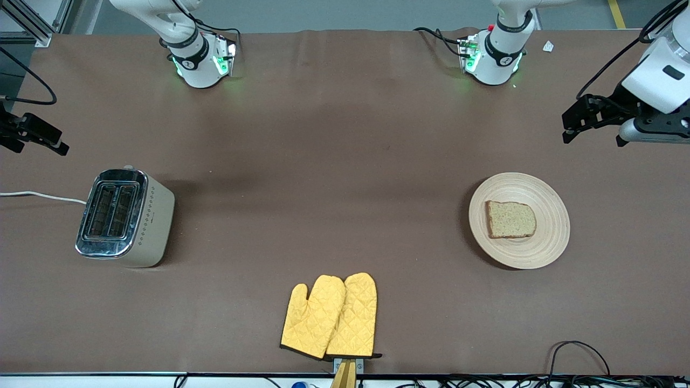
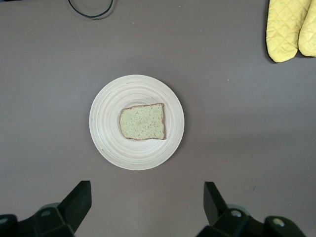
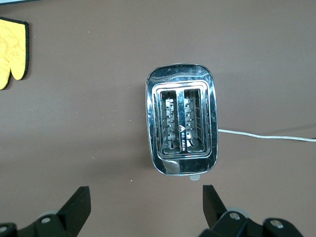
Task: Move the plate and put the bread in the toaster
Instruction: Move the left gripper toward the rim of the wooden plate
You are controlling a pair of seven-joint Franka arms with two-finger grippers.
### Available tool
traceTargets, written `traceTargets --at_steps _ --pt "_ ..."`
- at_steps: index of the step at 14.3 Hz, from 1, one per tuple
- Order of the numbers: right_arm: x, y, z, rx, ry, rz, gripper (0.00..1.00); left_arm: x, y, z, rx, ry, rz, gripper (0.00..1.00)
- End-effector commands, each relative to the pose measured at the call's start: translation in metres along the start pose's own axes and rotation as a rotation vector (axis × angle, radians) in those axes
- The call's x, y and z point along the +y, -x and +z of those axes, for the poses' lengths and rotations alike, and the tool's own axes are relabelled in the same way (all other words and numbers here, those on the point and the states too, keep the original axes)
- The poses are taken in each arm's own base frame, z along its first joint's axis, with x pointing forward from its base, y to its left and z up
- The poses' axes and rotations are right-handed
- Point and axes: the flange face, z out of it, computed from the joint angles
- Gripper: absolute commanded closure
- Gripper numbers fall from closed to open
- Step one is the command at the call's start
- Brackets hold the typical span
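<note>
**Both arms wait high at the table's ends, nothing held**

The brown table (image 1: 345, 161) carries everything. The toaster (image 1: 125, 217) stands near the right arm's end, its white cord (image 1: 43, 196) running off toward that edge. Only the right wrist view looks straight down into its two slots, showing the wire racks inside with nothing in them; the front view alone shows its cream side with a row of small marks.

The plate (image 1: 550, 237) lies near the left arm's end, with the bread (image 1: 510, 219) flat on it, roughly at its middle. A pair of yellow oven mitts (image 1: 331, 317) lies at the table's edge nearest the front camera, midway along it.

The left gripper (image 2: 145, 205) hangs over the table beside the plate, fingers spread wide and empty. The right gripper (image 3: 145, 207) hangs beside the toaster, likewise spread and empty. In the front view both grippers show only at the frame's sides.
</note>
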Motion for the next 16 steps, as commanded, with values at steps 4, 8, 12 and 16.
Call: traceTargets --at_steps 4,8,12,16 --pt "0.006 -0.001 -0.002 0.004 -0.005 0.004 0.0 -0.007 -0.01 -0.004 0.009 -0.01 -0.017 0.0" --pt "0.007 -0.001 -0.002 0.004 -0.007 0.005 0.0 -0.068 -0.021 0.043 -0.103 -0.014 -0.08 0.0" --pt "0.007 -0.001 -0.001 0.002 -0.007 0.005 0.0 -0.178 -0.024 0.12 -0.229 0.219 -0.008 0.0" --pt "0.006 -0.001 -0.002 0.004 -0.007 0.005 0.0 -0.302 -0.014 0.261 -0.256 0.567 -0.047 0.0"
